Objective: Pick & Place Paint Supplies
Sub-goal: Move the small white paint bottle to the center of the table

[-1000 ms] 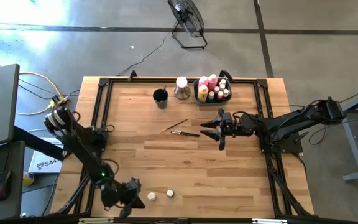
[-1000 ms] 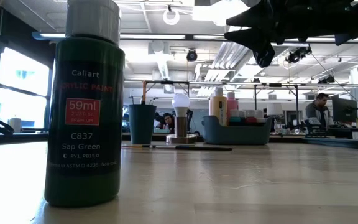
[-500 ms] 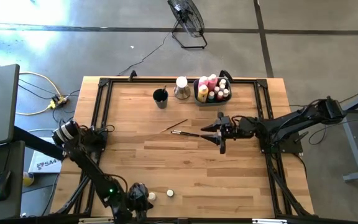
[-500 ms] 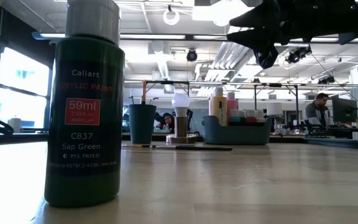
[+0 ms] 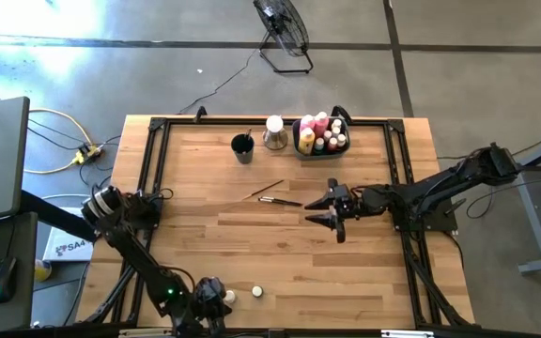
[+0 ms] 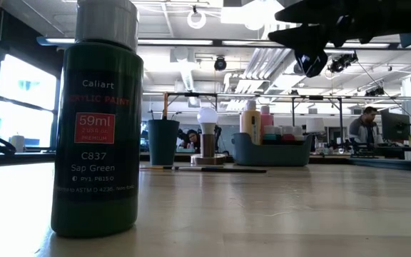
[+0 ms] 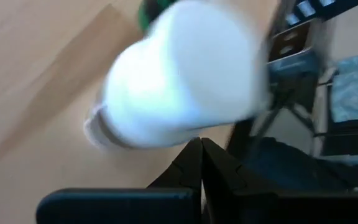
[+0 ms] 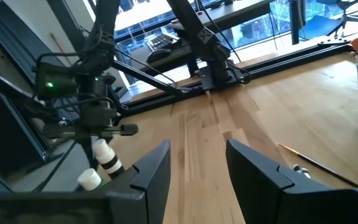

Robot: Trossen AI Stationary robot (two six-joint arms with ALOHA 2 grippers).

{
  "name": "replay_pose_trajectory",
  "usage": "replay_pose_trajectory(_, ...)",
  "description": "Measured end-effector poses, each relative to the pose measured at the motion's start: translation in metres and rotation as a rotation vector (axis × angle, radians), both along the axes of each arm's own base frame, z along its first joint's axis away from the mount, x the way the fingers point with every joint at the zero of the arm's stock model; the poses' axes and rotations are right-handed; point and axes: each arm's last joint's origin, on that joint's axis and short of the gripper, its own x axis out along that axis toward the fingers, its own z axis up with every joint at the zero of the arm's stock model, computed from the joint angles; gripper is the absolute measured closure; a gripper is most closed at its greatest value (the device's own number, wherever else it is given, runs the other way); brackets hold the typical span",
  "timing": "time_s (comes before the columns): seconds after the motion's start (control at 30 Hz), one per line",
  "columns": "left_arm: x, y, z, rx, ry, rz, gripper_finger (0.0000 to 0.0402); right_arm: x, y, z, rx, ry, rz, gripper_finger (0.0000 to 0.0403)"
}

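Two brushes [image 5: 278, 194] lie mid-bench on open wood, just beside the right gripper [image 5: 330, 210], which hovers with jaws parted and empty. Bottles fill the bin [image 5: 340, 145] near the far edge, beside a dark cup [image 5: 242, 147]. At the near edge the left gripper [image 5: 209, 297] (jaws closed) hangs over a white-capped green bottle [image 6: 98, 118], near another white-capped bottle.

Worktop [image 5: 280, 253]: pale wood planks, black frame.
Cup [image 5: 242, 148]: small, dark, near the far edge.
Bin [image 5: 342, 143]: grey-blue, beside the cup.
Fan [image 5: 285, 28]: on the floor beyond.
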Motion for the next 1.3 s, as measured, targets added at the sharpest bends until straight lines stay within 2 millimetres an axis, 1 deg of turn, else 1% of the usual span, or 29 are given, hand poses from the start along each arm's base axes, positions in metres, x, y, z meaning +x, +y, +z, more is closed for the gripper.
replay_pose_trajectory(0.23,0.000,-0.002,-0.018,-0.013,0.073,0.025,0.0401,0.000,0.000,0.000,0.000,0.000,0.000,0.0254)
replay_pose_trajectory(0.4,0.000,-0.001,-0.019,-0.007,0.067,0.032,0.0401,0.000,-0.001,0.000,-0.003,0.000,-0.020,0.0254)
replay_pose_trajectory(0.57,0.001,0.001,-0.018,0.033,0.017,0.082,0.0401,0.000,-0.001,0.000,-0.013,-0.001,-0.051,0.0254)
replay_pose_trajectory(0.7,0.000,0.004,-0.019,0.076,0.007,0.108,0.0401,0.000,-0.002,0.000,-0.014,-0.002,-0.051,0.0254)
replay_pose_trajectory(1.13,0.002,0.007,-0.018,0.132,-0.072,0.181,0.0401,0.000,-0.002,0.000,-0.033,-0.003,-0.049,0.0254)
replay_pose_trajectory(1.3,0.004,0.012,-0.019,0.176,-0.073,0.207,0.0401,0.000,-0.002,0.000,-0.033,-0.003,-0.049,0.0254)
